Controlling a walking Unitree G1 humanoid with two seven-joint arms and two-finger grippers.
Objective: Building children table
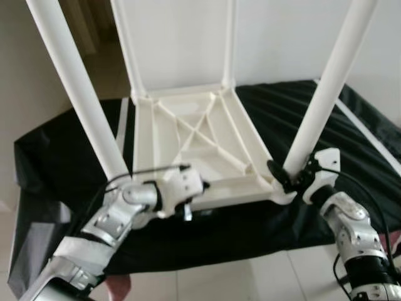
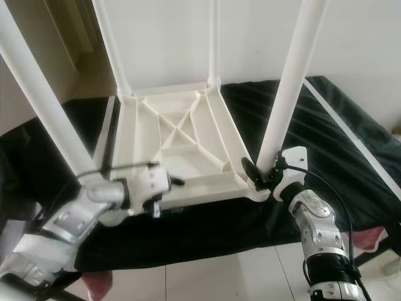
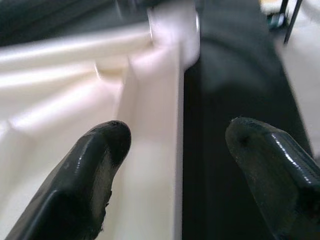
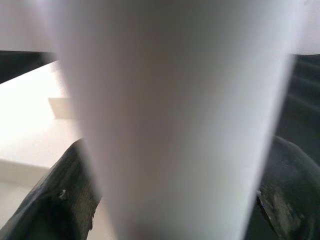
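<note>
Two grippers work at the near edge of the upturned white table [image 1: 200, 138], which lies top-down on a black cloth [image 1: 294, 119] with its legs pointing up. The right gripper [image 1: 283, 177] has its fingers [image 4: 55, 200] spread around the base of the near right leg [image 1: 326, 88], one on each side; in the right wrist view the leg sits between them, seemingly pressed against both. That arm reaches up from below right, wrist bent inward toward the corner. The left gripper [image 1: 202, 185] is open, its fingers [image 3: 95, 165] well apart, straddling the table's near rim [image 3: 165, 165]: one finger over the ribbed underside, the other over the cloth outside. Whether either touches the rim cannot be told. The left arm comes in from the lower left, forearm angled up, wrist just beside the near left leg [image 1: 75, 81]. Two thinner far legs [image 1: 229, 44] rise at the back, before a pale wall [image 1: 282, 37]. Pale floor tiles [image 1: 250, 276] show below the cloth.
</note>
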